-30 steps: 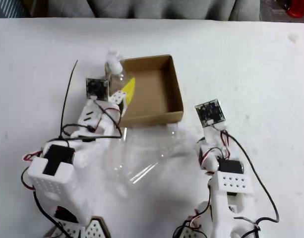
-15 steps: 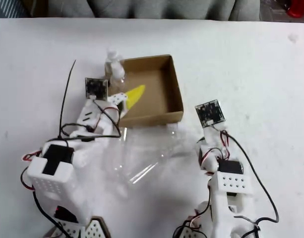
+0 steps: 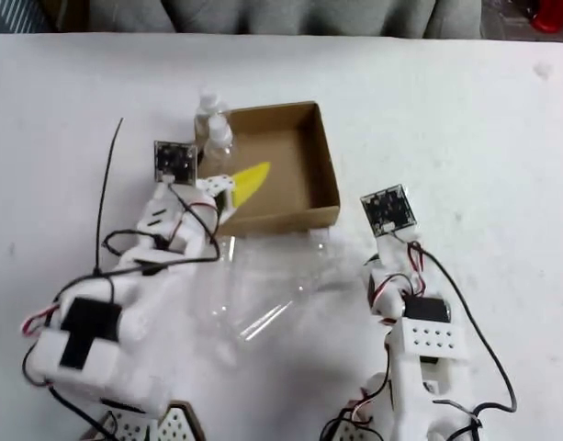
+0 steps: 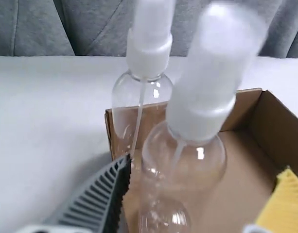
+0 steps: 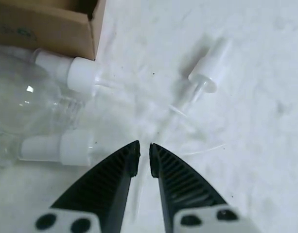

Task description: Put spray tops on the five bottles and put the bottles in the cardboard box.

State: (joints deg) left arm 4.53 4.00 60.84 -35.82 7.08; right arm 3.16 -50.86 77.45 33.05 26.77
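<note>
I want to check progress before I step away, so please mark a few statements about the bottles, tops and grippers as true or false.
1. The right gripper grips a spray top. False: it holds nothing, and a loose spray top lies on the table ahead of it.
2. Capped bottles lie on the table beside the cardboard box. True.
3. The left gripper is clamped shut with nothing inside. False: its fingers stand wide apart on either side of a tilted bottle.
4. The tilted bottle has a white spray top on. True.
</note>
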